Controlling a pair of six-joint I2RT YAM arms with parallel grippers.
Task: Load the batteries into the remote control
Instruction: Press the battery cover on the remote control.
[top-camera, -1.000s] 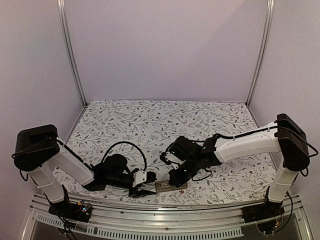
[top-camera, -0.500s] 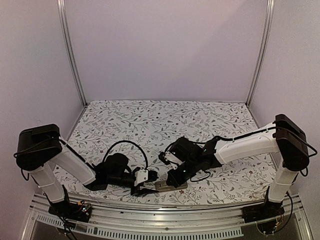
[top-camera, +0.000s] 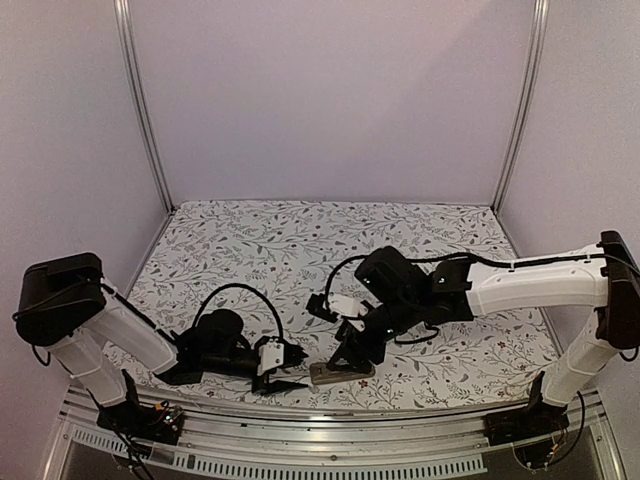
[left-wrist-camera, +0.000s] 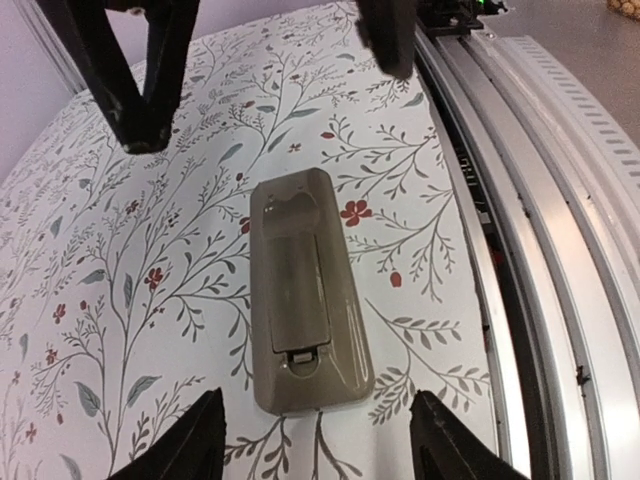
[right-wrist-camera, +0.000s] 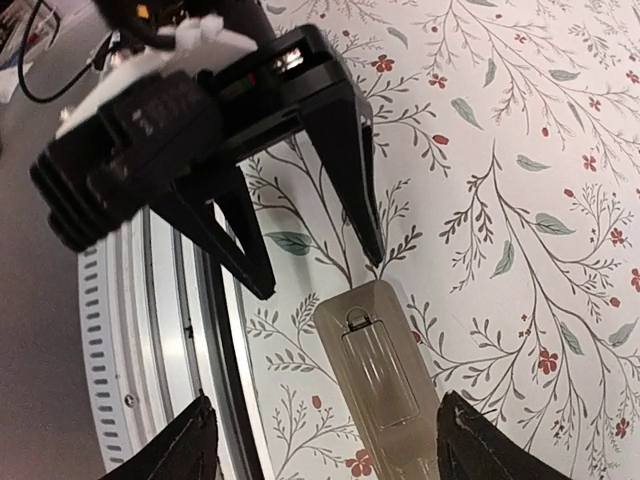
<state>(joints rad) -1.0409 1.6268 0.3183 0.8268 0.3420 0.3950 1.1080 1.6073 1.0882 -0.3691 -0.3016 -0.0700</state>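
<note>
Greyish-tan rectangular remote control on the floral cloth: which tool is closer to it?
Left. The left tool sits low, its open fingers flanking one end of the greyish-tan rectangular remote control; the right tool hovers open, raised above the other end.

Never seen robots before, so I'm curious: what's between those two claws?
The remote control lies back up on the cloth between the left gripper and right gripper; the left wrist view shows it.

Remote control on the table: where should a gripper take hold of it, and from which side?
Across its long side edges near mid-length, coming from above. The remote control lies flat, back up; its long sides are straight and parallel, its width narrow.
</note>
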